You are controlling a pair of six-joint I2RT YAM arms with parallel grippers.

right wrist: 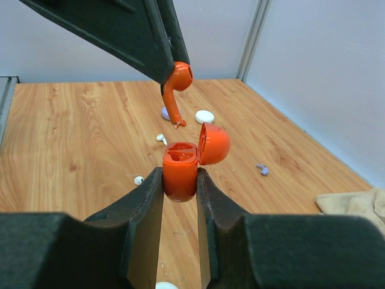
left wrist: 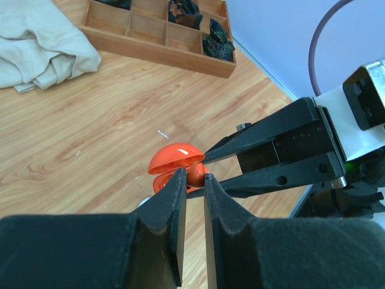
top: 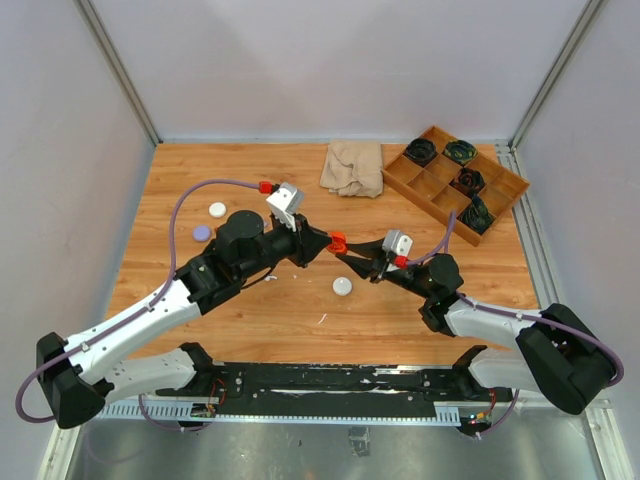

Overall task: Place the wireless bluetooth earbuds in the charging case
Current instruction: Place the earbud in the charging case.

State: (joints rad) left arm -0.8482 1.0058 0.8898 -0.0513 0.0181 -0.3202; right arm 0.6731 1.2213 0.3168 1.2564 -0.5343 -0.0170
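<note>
My right gripper (right wrist: 180,179) is shut on an orange charging case (right wrist: 180,158), held upright above the table with its lid (right wrist: 214,143) swung open to the right and both sockets showing empty. My left gripper (left wrist: 194,176) is shut on the bulb of an orange earbud (right wrist: 179,80). That earbud's stem hangs down just above and behind the open case. In the top view both grippers meet over the table's middle, left (top: 326,243) and right (top: 347,257). Two white earbuds (right wrist: 161,139) (right wrist: 138,180) and a pale purple earbud (right wrist: 262,169) lie loose on the wood.
Round cases lie about: a white one (top: 217,209) and a purple one (top: 201,232) at the left, another white one (top: 343,285) just below the grippers. A beige cloth (top: 352,167) and a wooden compartment tray (top: 414,181) holding dark items sit at the back right.
</note>
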